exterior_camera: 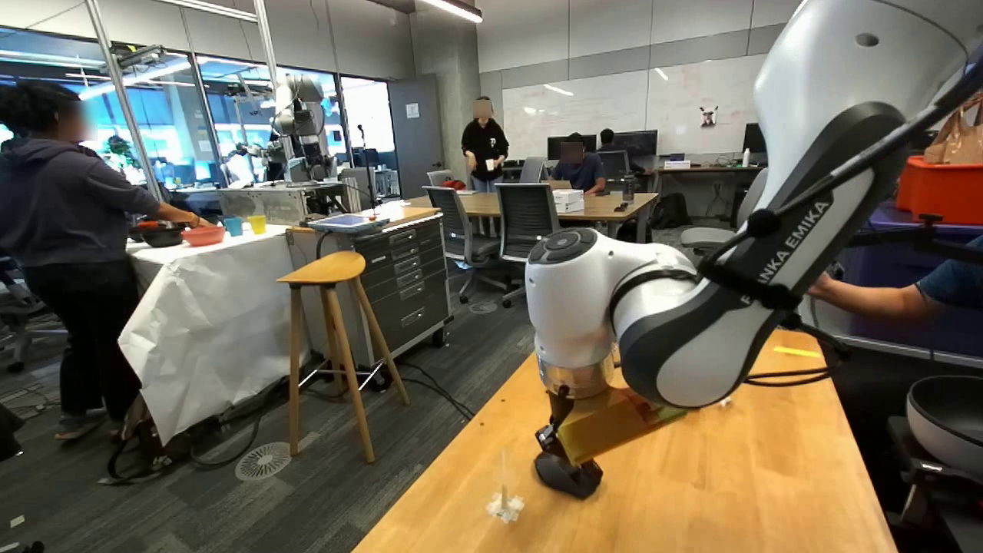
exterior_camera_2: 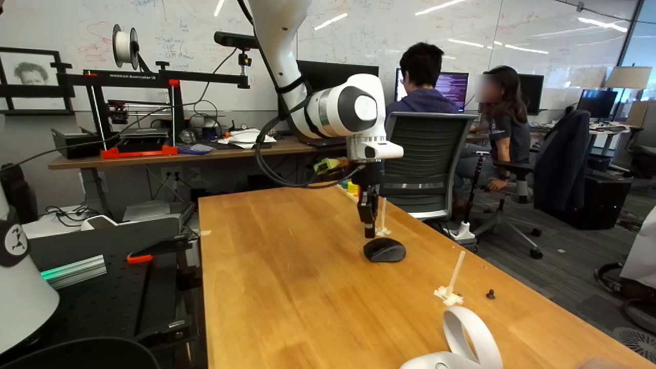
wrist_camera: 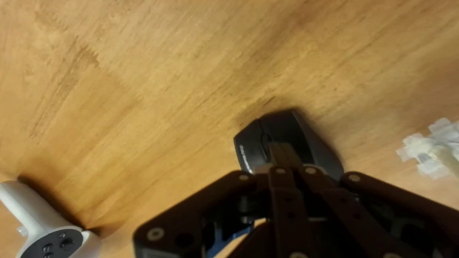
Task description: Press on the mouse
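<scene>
The mouse is small, black and domed. It lies on the wooden table and also shows in an exterior view and in the wrist view. My gripper is shut with its fingertips together and nothing between them. In the wrist view the fingertips lie over the mouse near its scroll wheel and hide its rear part. In both exterior views the gripper points down at the mouse, close to its top. I cannot tell whether the tips touch it.
Thin pale pegs stand on taped bases, one near the mouse and one nearer the camera. A white-and-grey handled controller lies on the table, also in the wrist view. A small dark piece lies near the table edge.
</scene>
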